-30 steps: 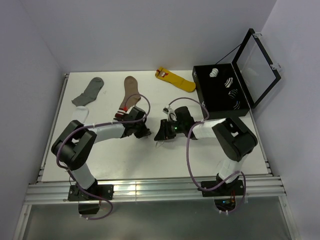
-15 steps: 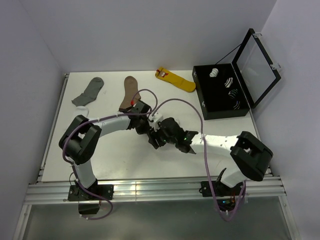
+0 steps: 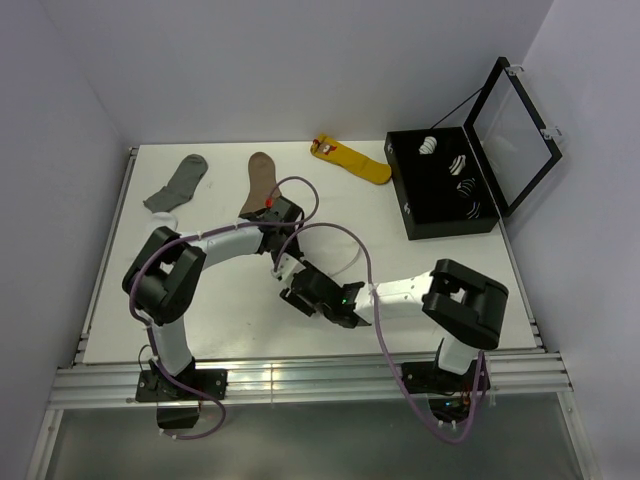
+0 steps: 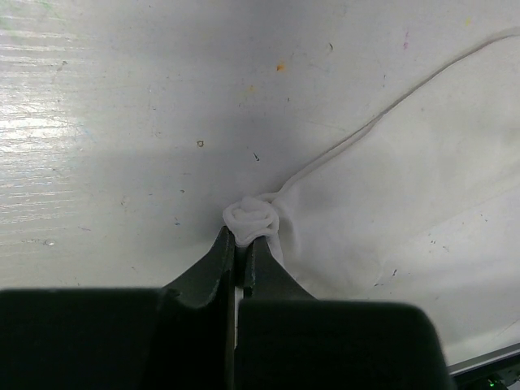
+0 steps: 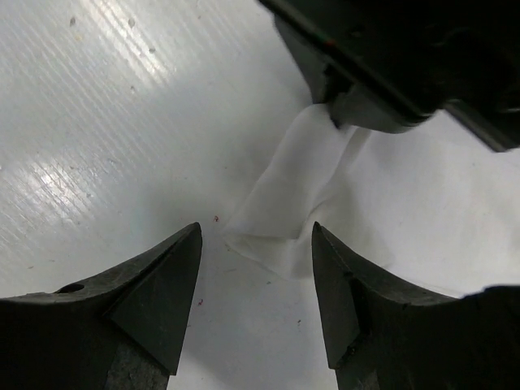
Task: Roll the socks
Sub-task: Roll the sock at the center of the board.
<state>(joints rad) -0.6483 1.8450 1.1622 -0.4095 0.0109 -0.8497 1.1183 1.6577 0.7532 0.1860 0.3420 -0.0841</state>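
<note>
A: Near the middle of the white table (image 3: 200, 305), where does the white sock (image 4: 382, 195) lie?
B: Most of it is spread on the surface. One corner is bunched into a small knot, and the left gripper (image 4: 241, 244) has its fingers pressed together on that knot.
A: And the right gripper (image 5: 256, 244)?
B: Fingers spread, low over the table, one on either side of a loose edge of the same fabric. It touches nothing that I can see. The two grippers face each other, close together.
A: Any stripes on the sock?
B: Cannot tell — only plain white cloth shows in the wrist views.
A: What else is there?
B: Toward the far edge, a grey sock (image 3: 180, 182), a brown sock (image 3: 262, 175) and a yellow sock (image 3: 352, 160). On the right is a black box (image 3: 445, 226) — lid up, rolled socks (image 3: 428, 144) inside.
</note>
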